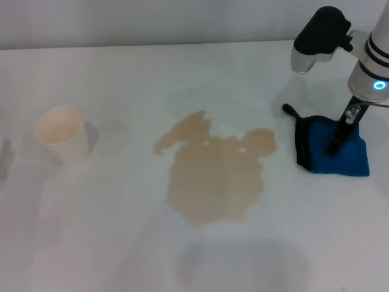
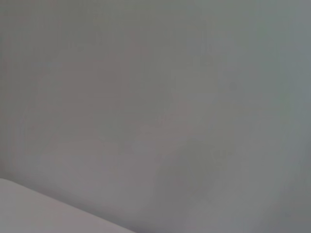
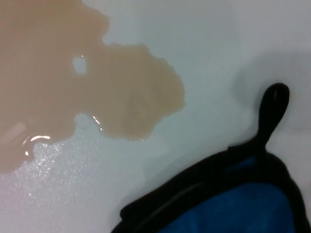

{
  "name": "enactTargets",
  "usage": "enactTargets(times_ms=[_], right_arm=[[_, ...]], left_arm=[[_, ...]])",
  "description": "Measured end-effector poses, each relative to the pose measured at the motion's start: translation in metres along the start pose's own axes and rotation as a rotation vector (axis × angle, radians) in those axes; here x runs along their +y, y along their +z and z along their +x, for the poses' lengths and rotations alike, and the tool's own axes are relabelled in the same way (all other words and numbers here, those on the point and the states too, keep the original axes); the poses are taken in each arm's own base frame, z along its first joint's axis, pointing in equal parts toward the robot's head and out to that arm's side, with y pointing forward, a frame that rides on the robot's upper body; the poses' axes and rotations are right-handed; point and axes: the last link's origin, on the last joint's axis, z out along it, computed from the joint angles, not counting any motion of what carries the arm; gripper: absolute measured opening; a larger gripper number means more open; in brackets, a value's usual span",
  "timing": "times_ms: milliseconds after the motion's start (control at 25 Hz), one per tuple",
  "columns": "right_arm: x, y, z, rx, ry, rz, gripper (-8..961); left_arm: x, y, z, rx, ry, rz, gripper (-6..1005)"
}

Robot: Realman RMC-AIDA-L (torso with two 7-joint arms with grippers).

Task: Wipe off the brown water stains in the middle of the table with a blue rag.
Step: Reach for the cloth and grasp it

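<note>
Right gripper (image 1: 338, 141) stands on the rag (image 1: 346, 153) at frame right, fingers about half open and closing; rag appears soft, light; best pinched mid-cloth, beside the stains (image 1: 216, 173).

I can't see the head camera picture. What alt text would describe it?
A tan puddle of brown water stains spreads mid-table. On the robot's right, the right gripper reaches down onto a blue rag; a white paper cup stands on the left.

bright blue rag (image 1: 343, 152) with black trim, tan stains (image 1: 216, 173), plain white table (image 1: 109, 243), cream cup (image 1: 62, 134).
</note>
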Motion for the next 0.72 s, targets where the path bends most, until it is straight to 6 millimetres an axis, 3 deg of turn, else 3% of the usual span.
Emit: enactTargets(times_ms=[280, 360, 600, 720], right_arm=[[0.0005, -0.0038, -0.0037, 0.0, -0.008, 0.0, 373], [0.0016, -0.0034, -0.0044, -0.001, -0.01, -0.002, 175], [0.0033, -0.0006, -0.0038, -0.002, -0.008, -0.005, 4], [0.0046, 0.0007, -0.0038, -0.002, -0.009, -0.008, 16]], left_arm=[[0.0, -0.0001, -0.0001, 0.0, 0.0, 0.0, 876], [0.0, -0.0001, -0.0001, 0.0, 0.0, 0.0, 876], [-0.0012, -0.0015, -0.0001, -0.001, 0.001, 0.003, 876], [-0.0013, -0.0017, 0.0001, 0.001, 0.001, 0.003, 877]])
